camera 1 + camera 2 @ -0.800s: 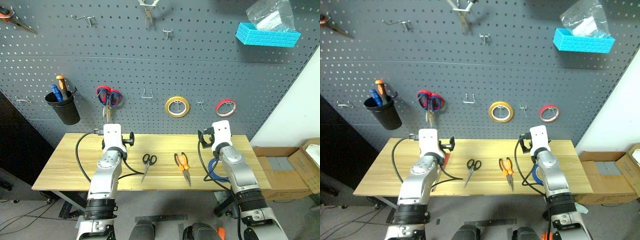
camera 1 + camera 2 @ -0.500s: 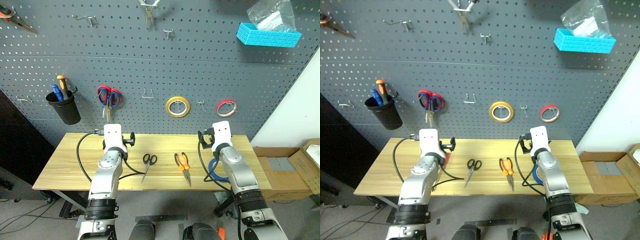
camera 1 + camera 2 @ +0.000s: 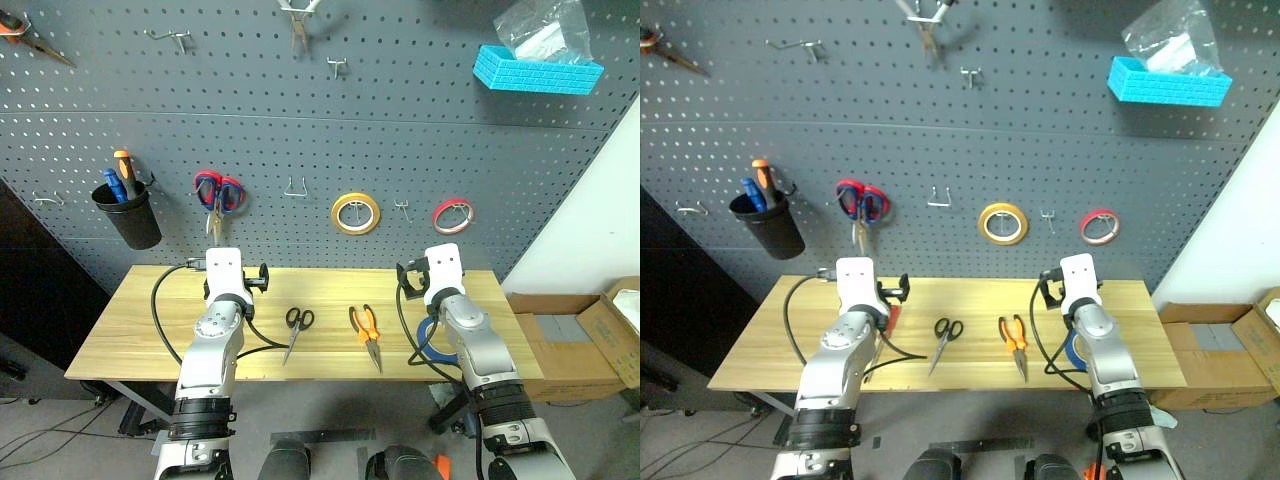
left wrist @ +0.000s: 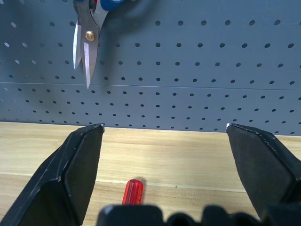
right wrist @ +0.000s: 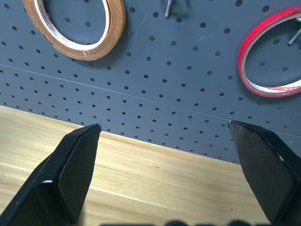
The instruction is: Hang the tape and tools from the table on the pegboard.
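**benchrat:** Both claws were spread as wide as they go and holding nothing. Left gripper [image 4: 162, 132] hung over the table [image 3: 130, 330] pointed at the pegboard [image 3: 300, 120], with the red handle of the screwdriver [image 4: 132, 191] lying on the wood just below it. Right gripper [image 5: 164, 132] hovered over bare wood too, touching nothing.

**pegfan:** And the stuff to hang?

**benchrat:** All on the table. Black scissors [image 3: 295, 330] and pliers [image 3: 365, 335] lay side by side between the arms, apart from each other. Blue tape [image 3: 432, 340] sat half hidden under the right arm.

**pegfan:** How'd you reckon they'd handle?

**benchrat:** My guess: the tape was light and thin, a bit floppy, so pinch across the band and drop the hole over a hook. Scissors and pliers were stiff metal, the pliers likely heaviest; I'd grab near the pivot so the handle loops stayed free. Screwdriver looked slim and prone to rolling, so take the handle.
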